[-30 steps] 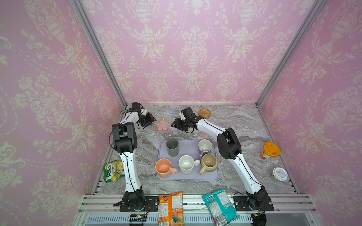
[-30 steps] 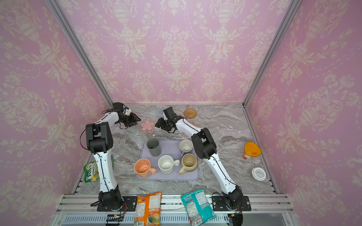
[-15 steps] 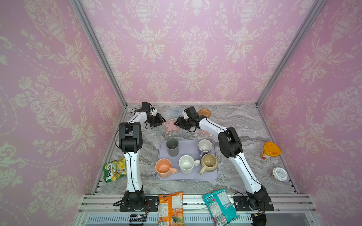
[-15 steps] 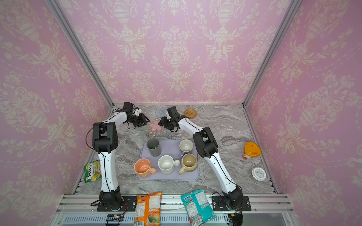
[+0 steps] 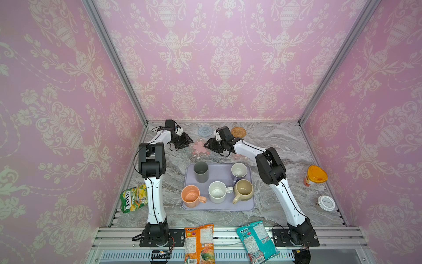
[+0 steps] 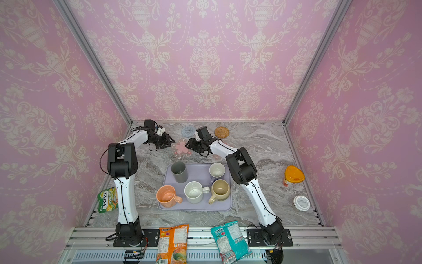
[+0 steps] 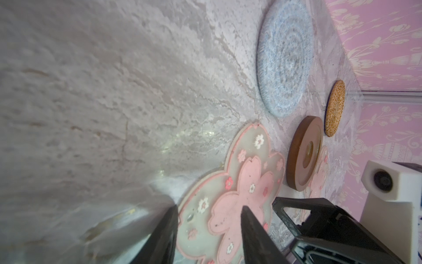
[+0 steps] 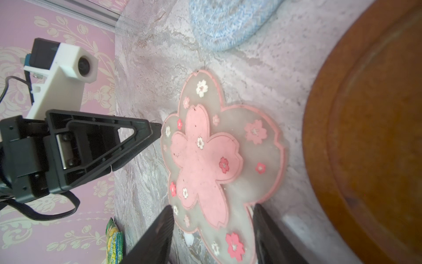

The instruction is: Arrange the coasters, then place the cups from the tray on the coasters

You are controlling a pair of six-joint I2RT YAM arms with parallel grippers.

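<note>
A pink flower coaster point(image 5: 200, 147) point(image 6: 181, 147) lies flat on the marble between my two grippers. My left gripper point(image 5: 186, 142) point(image 7: 209, 228) is open at its left edge, one fingertip point(image 8: 155, 128) touching the rim. My right gripper point(image 5: 206, 145) point(image 8: 212, 228) is open over its right edge. The brown wooden coaster point(image 7: 304, 153) rests partly on a second pink flower coaster point(image 5: 239, 156) beneath my right arm. The grey-blue woven coaster point(image 5: 205, 131) and tan rattan coaster point(image 5: 238, 132) lie near the back wall. The lavender tray point(image 5: 219, 205) holds the dark tumbler point(image 5: 201, 171), lavender point(image 5: 239, 171), white point(image 5: 217, 192), peach point(image 5: 190, 196) and beige point(image 5: 243, 190) cups.
An orange-lidded jar point(image 5: 316, 174) and a white-lidded container point(image 5: 326, 202) stand by the right wall. A green snack bag point(image 5: 134, 197) lies at the left wall. An orange bag point(image 5: 199, 242) and a teal bag point(image 5: 257, 240) lie on the front rail.
My left gripper has moved right to the pink flower coaster, and the coaster has slid right toward the right gripper. The right arm has barely moved.
</note>
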